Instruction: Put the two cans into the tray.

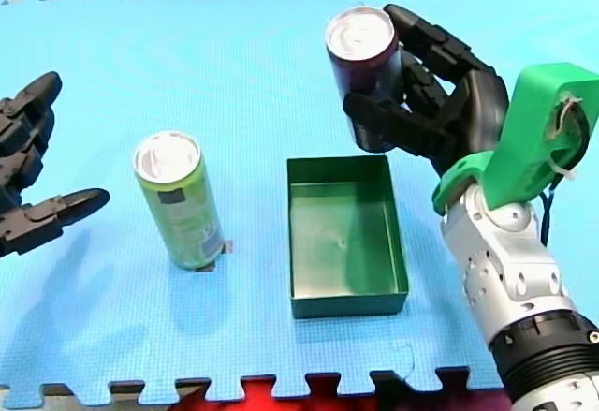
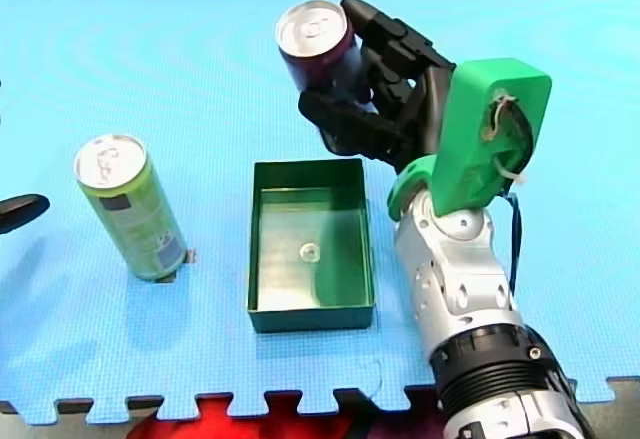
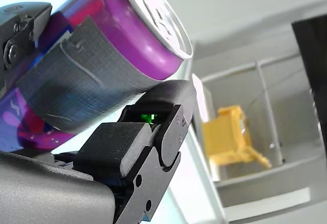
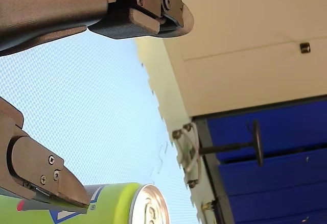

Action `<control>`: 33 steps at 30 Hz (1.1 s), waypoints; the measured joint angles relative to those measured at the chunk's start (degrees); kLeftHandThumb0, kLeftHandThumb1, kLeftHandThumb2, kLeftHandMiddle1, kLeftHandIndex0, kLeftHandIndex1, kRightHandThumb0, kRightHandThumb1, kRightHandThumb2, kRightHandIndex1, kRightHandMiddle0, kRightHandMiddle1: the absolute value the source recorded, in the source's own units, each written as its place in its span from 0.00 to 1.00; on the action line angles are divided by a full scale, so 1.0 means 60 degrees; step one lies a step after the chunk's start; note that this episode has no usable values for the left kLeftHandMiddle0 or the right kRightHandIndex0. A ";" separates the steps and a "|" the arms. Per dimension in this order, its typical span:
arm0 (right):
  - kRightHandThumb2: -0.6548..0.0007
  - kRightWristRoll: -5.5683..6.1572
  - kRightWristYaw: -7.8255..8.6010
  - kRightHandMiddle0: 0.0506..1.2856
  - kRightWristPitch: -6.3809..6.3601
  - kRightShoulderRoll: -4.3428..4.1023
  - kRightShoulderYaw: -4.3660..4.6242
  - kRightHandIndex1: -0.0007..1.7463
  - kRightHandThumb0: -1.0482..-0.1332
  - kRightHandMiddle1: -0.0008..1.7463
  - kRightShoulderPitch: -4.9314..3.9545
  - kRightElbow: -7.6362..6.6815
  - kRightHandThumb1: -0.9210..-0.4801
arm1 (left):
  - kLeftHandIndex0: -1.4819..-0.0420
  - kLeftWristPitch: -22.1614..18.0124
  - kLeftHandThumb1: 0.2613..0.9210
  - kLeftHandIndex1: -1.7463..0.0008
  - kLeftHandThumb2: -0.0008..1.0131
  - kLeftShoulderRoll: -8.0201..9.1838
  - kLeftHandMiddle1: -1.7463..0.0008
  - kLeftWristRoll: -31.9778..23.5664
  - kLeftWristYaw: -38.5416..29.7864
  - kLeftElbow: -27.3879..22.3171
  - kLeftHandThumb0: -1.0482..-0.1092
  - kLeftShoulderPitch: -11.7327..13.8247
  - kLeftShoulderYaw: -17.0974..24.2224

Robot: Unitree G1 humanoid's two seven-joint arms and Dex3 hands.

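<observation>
1. The left hand (image 1: 28, 163) holds nothing, off to one side of the blue mat (image 1: 234, 74). The green can (image 1: 180, 200) stands upright to its right, apart from it.
2. The tray (image 1: 348, 306) sits between the hands, with a tiny unidentifiable pale spot on its floor.
3. The right hand (image 1: 430, 102) clasps the purple can (image 1: 362, 60), raised near the tray's far rim.

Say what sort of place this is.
Probably a robot test lab: blue foam puzzle mat, green tray, green can; right hand holds a purple can aloft, left hand open at left.
</observation>
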 measured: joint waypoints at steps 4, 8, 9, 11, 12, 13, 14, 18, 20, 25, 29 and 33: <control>1.00 -0.0263 0.0096 0.97 -0.0123 0.0002 0.0387 0.00 0.77 0.00 0.0440 -0.0593 0.32 | 0.83 0.0001 0.66 1.00 0.00 -0.0014 1.00 -0.0109 -0.0101 0.0044 0.00 -0.0040 0.0033; 1.00 -0.0402 0.0009 0.97 0.0117 0.0036 0.0675 0.00 0.75 0.00 0.0962 -0.1210 0.33 | 0.83 0.0008 0.65 1.00 0.00 -0.0014 1.00 -0.0172 -0.0261 0.0120 0.00 -0.0083 0.0066; 1.00 -0.0435 -0.0047 0.97 0.0230 0.0055 0.0745 0.00 0.75 0.00 0.1076 -0.1377 0.33 | 0.83 0.0011 0.65 1.00 0.00 -0.0014 1.00 -0.0189 -0.0314 0.0151 0.00 -0.0096 0.0081; 1.00 -0.0499 -0.0111 0.97 0.0381 0.0075 0.0848 0.00 0.75 0.00 0.1203 -0.1604 0.33 | 0.83 0.0014 0.64 1.00 0.00 -0.0014 0.99 -0.0218 -0.0392 0.0212 0.00 -0.0119 0.0108; 1.00 -0.0532 -0.0140 0.97 0.0421 0.0081 0.0883 0.00 0.74 0.00 0.1238 -0.1678 0.33 | 0.83 0.0014 0.64 1.00 0.00 -0.0014 0.99 -0.0235 -0.0424 0.0234 0.00 -0.0126 0.0118; 1.00 -0.0560 -0.0170 0.97 0.0465 0.0089 0.0934 0.00 0.74 0.00 0.1279 -0.1779 0.33 | 0.83 0.0015 0.64 1.00 0.00 -0.0014 0.99 -0.0265 -0.0466 0.0264 0.00 -0.0135 0.0131; 1.00 -0.0577 -0.0185 0.97 0.0488 0.0093 0.0970 0.00 0.74 0.00 0.1309 -0.1836 0.33 | 0.83 0.0015 0.63 1.00 0.00 -0.0014 0.99 -0.0287 -0.0493 0.0281 0.00 -0.0143 0.0139; 1.00 -0.0592 -0.0166 0.97 0.0499 0.0120 0.1130 0.00 0.74 0.00 0.1470 -0.1903 0.33 | 0.83 0.0015 0.62 1.00 0.00 -0.0015 1.00 -0.0329 -0.0574 0.0332 0.00 -0.0155 0.0181; 1.00 -0.0581 -0.0085 0.97 0.0498 0.0128 0.1188 0.00 0.73 0.00 0.1526 -0.1884 0.33 | 0.83 0.0015 0.62 1.00 0.00 -0.0015 1.00 -0.0332 -0.0601 0.0342 0.00 -0.0156 0.0196; 1.00 -0.0526 0.0081 0.97 0.0488 0.0136 0.1216 0.00 0.73 0.00 0.1579 -0.1740 0.33 | 0.83 0.0015 0.61 1.00 0.00 -0.0016 1.00 -0.0337 -0.0657 0.0346 0.00 -0.0156 0.0225; 1.00 -0.0402 0.0178 0.97 0.0470 0.0139 0.1157 0.00 0.73 0.00 0.1588 -0.1629 0.34 | 0.83 0.0015 0.61 1.00 0.00 -0.0016 1.00 -0.0343 -0.0709 0.0345 0.01 -0.0156 0.0250; 1.00 -0.0069 0.0272 0.97 0.0558 0.0141 0.1000 0.00 0.73 0.00 0.1593 -0.1570 0.34 | 0.83 0.0015 0.61 1.00 0.00 -0.0016 1.00 -0.0345 -0.0739 0.0345 0.02 -0.0155 0.0272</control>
